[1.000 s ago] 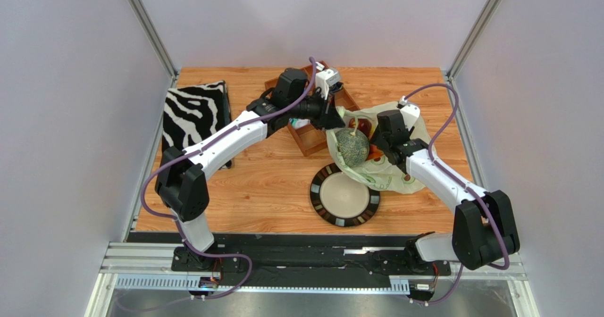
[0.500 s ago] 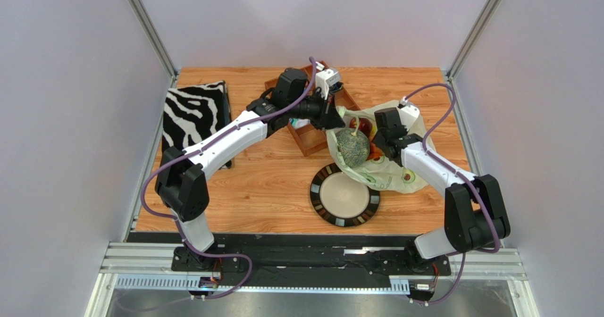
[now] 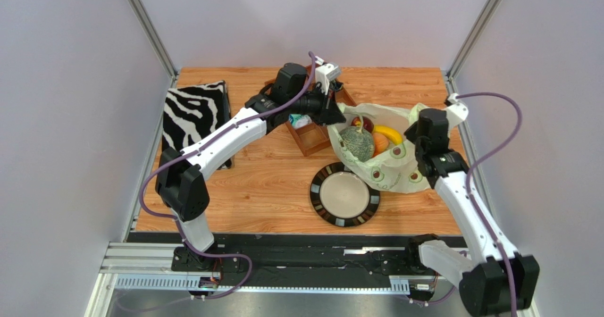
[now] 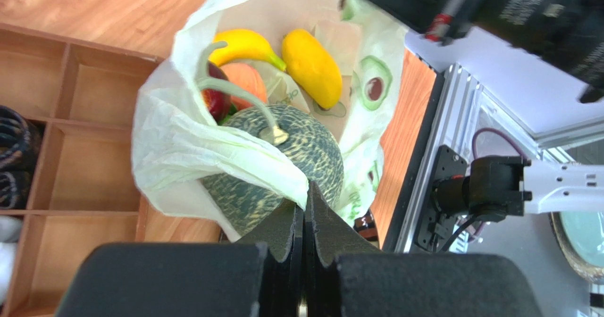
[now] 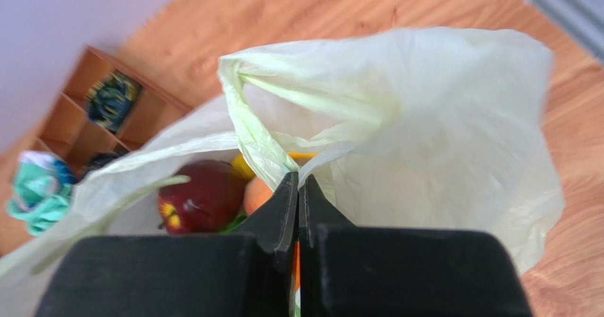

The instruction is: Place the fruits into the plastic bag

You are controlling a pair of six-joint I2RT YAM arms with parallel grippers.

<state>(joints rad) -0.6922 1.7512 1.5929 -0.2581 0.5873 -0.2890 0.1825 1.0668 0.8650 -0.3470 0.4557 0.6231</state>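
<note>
We see a pale green plastic bag printed with green-and-brown avocado halves. In it are a grey-green netted melon, a yellow banana, a yellow oblong fruit, an orange and a dark red apple. At nine o'clock of the bag we see a black-and-white zebra-striped box, and at seven o'clock a cream plate with a dark rim. The tabletop is orange-brown wood grain.
</note>
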